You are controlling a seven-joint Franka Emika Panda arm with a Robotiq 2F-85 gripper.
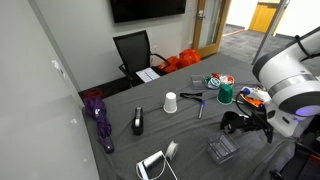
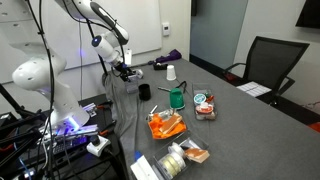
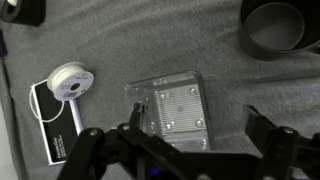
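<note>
In the wrist view a clear plastic case [image 3: 178, 112] with a ribbed base lies flat on the grey table [image 3: 240, 85]. My gripper [image 3: 196, 128] stands open well above its near edge, one finger on each side and neither touching it. Nothing is between the fingers. In an exterior view the gripper [image 1: 245, 122] hangs over the table's near right part, with the clear case [image 1: 222, 150] below and in front of it. In an exterior view the gripper [image 2: 125, 72] is at the far left end of the table; the case is not clear there.
A white spool [image 3: 68, 82] sits on a black card left of the case; a black cup [image 3: 275, 25] stands at the upper right. A white paper cup [image 1: 171, 102], a green cup [image 1: 226, 95], a purple umbrella [image 1: 100, 118] and a black office chair [image 1: 135, 50] are further off.
</note>
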